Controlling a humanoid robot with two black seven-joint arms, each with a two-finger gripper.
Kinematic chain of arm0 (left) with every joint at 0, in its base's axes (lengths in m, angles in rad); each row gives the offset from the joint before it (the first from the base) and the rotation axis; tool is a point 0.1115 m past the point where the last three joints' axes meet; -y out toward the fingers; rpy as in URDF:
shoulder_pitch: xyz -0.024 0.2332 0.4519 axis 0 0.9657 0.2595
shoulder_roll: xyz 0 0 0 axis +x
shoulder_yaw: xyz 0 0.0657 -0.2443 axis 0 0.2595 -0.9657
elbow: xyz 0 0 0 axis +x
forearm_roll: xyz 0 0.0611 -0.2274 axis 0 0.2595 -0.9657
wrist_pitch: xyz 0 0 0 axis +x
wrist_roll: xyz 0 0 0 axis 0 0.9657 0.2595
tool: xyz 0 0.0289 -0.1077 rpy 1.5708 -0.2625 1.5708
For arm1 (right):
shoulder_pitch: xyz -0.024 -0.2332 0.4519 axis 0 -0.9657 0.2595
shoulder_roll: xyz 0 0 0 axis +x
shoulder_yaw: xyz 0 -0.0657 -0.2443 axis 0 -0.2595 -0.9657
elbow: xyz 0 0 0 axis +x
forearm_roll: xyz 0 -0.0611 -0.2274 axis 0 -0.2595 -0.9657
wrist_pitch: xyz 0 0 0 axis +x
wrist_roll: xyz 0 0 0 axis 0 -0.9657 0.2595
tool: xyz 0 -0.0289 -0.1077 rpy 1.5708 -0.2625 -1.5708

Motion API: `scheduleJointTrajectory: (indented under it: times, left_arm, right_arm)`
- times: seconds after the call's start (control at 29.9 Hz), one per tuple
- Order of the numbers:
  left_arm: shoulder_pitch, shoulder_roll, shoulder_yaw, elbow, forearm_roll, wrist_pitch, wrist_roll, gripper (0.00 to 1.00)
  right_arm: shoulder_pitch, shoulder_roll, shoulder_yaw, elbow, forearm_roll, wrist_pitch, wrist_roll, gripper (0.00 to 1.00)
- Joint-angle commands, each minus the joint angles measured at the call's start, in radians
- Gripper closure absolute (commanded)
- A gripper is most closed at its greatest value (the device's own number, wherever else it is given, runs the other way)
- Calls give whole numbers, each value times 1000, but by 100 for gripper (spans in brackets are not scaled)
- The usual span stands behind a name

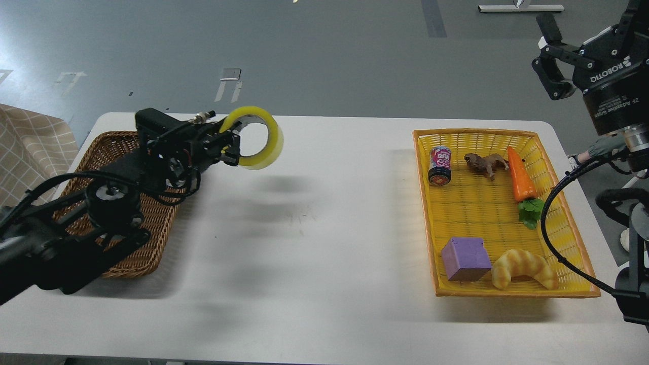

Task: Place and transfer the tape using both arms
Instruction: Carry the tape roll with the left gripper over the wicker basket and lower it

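Observation:
The tape (259, 139), a translucent yellow roll with a grey-white core, hangs in the air above the white table (314, 228), just right of the brown wicker basket (152, 238). My left gripper (232, 144) is shut on the roll's left rim, one finger inside the core. My right gripper (550, 56) is open and empty, raised high at the upper right beyond the far right corner of the yellow basket (426, 213).
The yellow basket holds a small can (439, 165), a toy animal (484, 162), a carrot (521, 175), a purple cube (465, 259) and a tan croissant (522, 268). A checked cloth (28, 147) lies at the far left.

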Motion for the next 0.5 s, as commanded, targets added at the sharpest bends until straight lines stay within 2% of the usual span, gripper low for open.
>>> scheduleJointTrajectory:
  times: [0.0,0.1,0.23,0.3,0.37,0.47]
  left_arm:
    - [-6,112,6,5,0,41,-38,89]
    - [5,179,13,21,0,67,-55,89]
    - [71,244,15,108,0,129,-108,88]
    - [94,247,15,131,0,160,-130,88]
    - [146,245,17,207,0,224,-174,88]
    - [206,241,15,283,0,287,-194,88]
  right_arm:
    - [-1,2,0,-7,0,0,0,0]
    - [-1,2,0,-7,0,0,0,0]
    - [-1,2,-3,-8,0,0,0,0]
    - [-2,2,-3,-10,0,0,0,0]
    - [-7,3,-3,-16,-2,0,0,0]
    - [-8,2,-3,-18,0,0,0,0]
